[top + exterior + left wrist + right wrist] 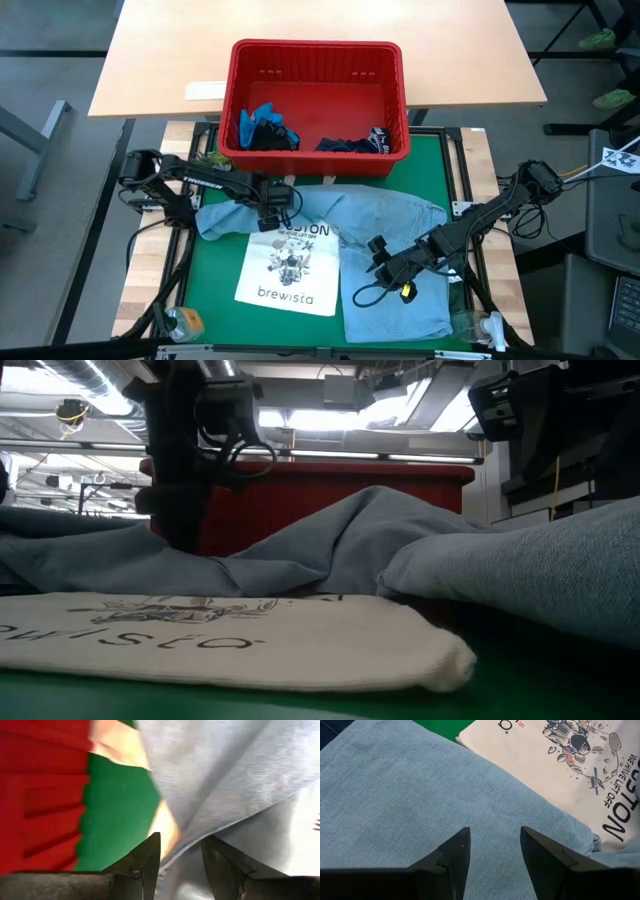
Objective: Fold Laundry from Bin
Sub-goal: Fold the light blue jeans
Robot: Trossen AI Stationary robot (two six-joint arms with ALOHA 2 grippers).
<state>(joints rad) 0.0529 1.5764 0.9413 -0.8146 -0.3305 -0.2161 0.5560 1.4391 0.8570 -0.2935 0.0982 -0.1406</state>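
Denim shirt (370, 250) lies spread on the green mat (215, 270) before the red bin (315, 55), partly draped over a white tote bag (290, 270).

Both arms work the shirt: the left gripper (275, 212) sits at its upper edge, fingers (145, 865) parted astride a fabric fold, seemingly not yet clamped; the right gripper (385, 262) hovers over the lower panel, fingers (455, 855) apart and empty, likely poised to flatten or lift. More garments, a bright blue one (262, 125) and a dark one (355, 143), wait in the bin.

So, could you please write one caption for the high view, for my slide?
Both arms work a light blue denim shirt spread over a white tote bag, before the red bin.
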